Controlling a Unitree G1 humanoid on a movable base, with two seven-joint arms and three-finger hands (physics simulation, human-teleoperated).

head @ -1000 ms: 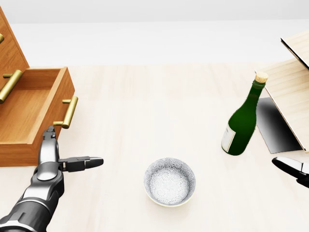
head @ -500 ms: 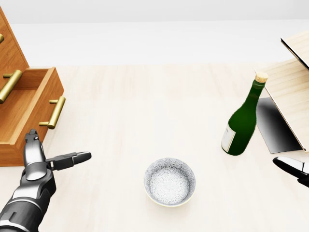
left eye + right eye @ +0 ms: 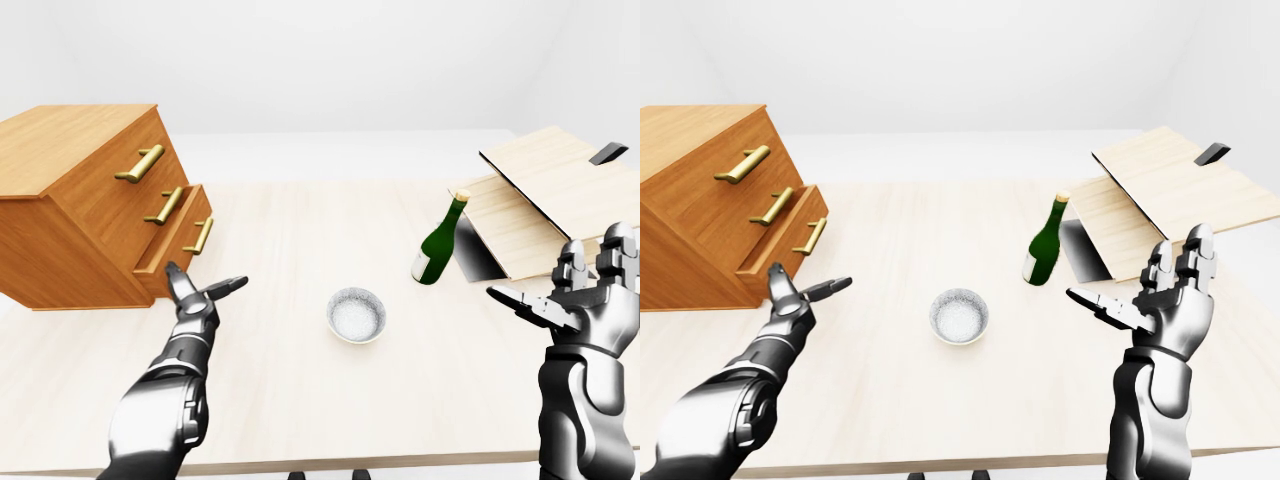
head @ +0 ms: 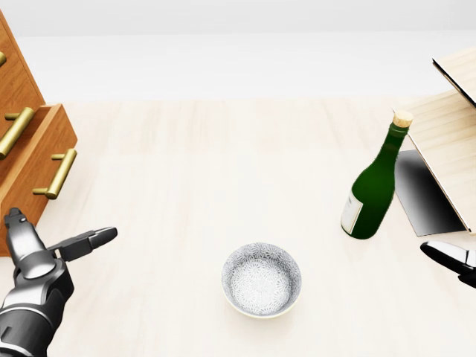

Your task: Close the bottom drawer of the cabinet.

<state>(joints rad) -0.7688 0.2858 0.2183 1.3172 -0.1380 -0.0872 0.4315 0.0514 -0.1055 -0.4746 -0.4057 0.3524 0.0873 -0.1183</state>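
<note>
The wooden cabinet stands at the left of the table in the left-eye view. Its bottom drawer, with a brass handle, sticks out a little from the cabinet face. My left hand is open, with one fingertip at the drawer front's lower corner and the thumb pointing right. In the head view the same drawer front sits at the left edge. My right hand is raised at the right, open and holding nothing.
A patterned bowl sits mid-table. A green corked bottle stands to its right, beside a tilted pale wooden box. The table's near edge runs along the bottom of the left-eye view.
The bottom drawer has slid leftward into the cabinet, from wide open to nearly flush. My left hand followed it to the left. The right hand stayed put.
</note>
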